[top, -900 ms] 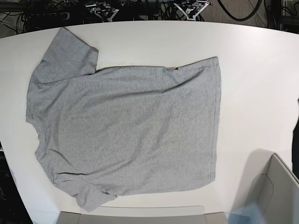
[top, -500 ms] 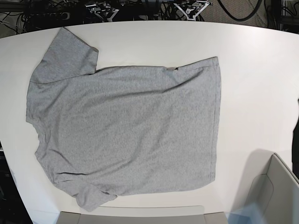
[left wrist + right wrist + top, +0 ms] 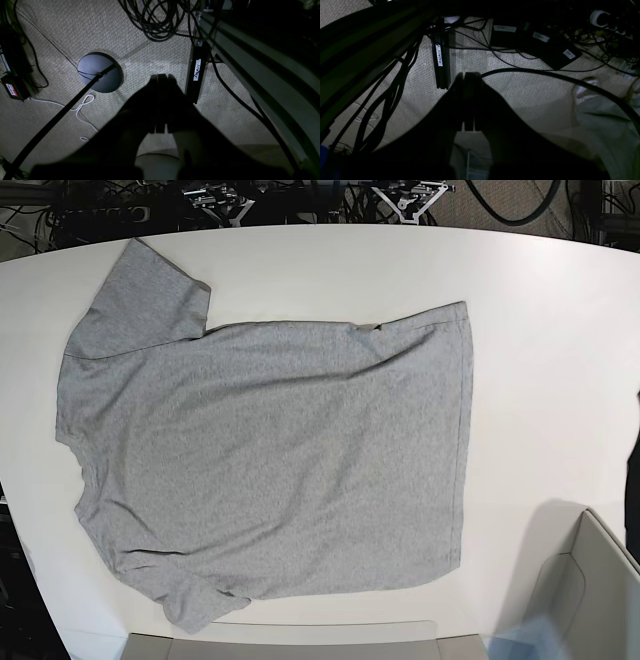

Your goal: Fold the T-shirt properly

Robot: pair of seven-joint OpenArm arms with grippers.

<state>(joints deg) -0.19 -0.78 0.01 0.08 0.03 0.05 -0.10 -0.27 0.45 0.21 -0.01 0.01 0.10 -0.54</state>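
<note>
T-shirt (image 3: 265,465): spread flat, plain side up, on the white table (image 3: 540,330), collar toward the base view's left.
Folds made: none can be seen.
Left gripper (image 3: 160,77): clenched, empty, hung over the carpet.
Right gripper (image 3: 467,75): likewise clenched, empty.
Work left: judged to be every fold.

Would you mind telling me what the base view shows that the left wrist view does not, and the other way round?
Only the base view shows the T-shirt, spread flat and plain side up on the white table, with a grey box at the corner. Only the left wrist view shows the left hand up close, shut and empty, above carpet, a round black stand base and a white cord. Both show tangled black cables.
</note>
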